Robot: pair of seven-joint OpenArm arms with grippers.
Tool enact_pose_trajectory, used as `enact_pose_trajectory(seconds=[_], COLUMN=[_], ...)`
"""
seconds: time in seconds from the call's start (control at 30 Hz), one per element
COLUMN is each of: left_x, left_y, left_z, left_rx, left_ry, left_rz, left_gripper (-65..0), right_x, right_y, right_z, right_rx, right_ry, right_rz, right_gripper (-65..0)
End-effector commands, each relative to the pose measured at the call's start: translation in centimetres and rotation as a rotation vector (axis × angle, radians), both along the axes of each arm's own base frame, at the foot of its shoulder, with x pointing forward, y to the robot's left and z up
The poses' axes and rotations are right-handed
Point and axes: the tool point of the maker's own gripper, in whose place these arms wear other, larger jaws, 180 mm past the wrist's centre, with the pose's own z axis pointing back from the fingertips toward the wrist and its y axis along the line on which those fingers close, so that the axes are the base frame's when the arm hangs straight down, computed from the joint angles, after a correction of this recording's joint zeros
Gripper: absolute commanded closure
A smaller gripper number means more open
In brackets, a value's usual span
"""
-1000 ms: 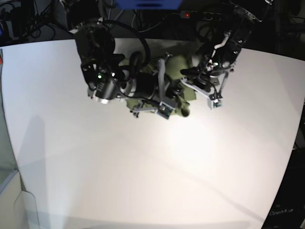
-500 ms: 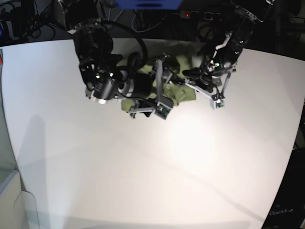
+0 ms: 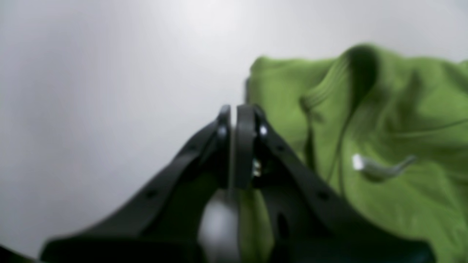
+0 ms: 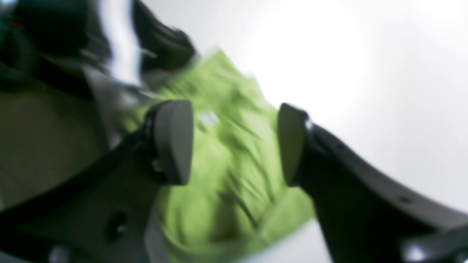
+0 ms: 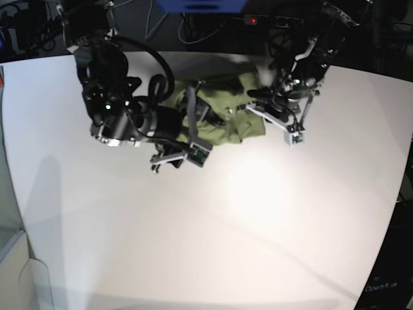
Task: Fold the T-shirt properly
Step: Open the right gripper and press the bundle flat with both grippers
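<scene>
The left gripper [image 3: 234, 109] had its jaws pressed together with nothing between the tips, poised over bare white table [image 3: 91, 91] just beside the edge of the T-shirt [image 3: 384, 120]. The right gripper [image 4: 234, 142] stood with its jaws apart, the two pads [image 4: 175, 142] empty and the green cloth [image 4: 234, 164] blurred beyond the gap; whether they touched it could not be told. In the base view the T-shirt [image 5: 242, 126] lay bunched and wrinkled near the far edge of the table [image 5: 213, 226], about midway along it, between the two arms. The right gripper [image 5: 184, 155] hung at the cloth's near-left side, and the left gripper [image 5: 293, 135] hung just off its right side
</scene>
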Motion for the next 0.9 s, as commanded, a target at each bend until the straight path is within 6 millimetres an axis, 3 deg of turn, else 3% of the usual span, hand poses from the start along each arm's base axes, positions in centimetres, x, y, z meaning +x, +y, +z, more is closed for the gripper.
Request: enact_pose_trajectory(seconds=[0.0,0.13,0.23,0.6,0.87], left_x=[0.5,0.3,0.1,0.4,0.5], left_y=[0.2,0.2,0.2,0.2,0.3], left_z=[0.6,0.5,0.4,0.6,0.6], left_rx=[0.006,0.007,0.007,0.008,0.008], left_ry=[-0.031,-0.029,-0.023,-0.030,-0.031], left_rz=[-0.002,-0.004,-0.003,-0.003,-0.002], left_gripper=[-2.3,-2.3,-2.3,-2.3,-2.3], right_x=[0.5,0.5,0.0,-3.1,-4.6], right_y=[0.6,-1.1,-1.7,-3.5,-3.6], right_z=[1.7,1.1,0.4,-1.9,-3.8], right_rx=[0.064,0.057,0.061,0.063,0.080], right_ry=[-0.044,-0.045,-0.021,0.037,0.102], right_rz=[0.012,-0.014,-0.040,-0.049,-0.060], right_gripper=[-26.4,-9.0,-2.3,-0.1,-0.1])
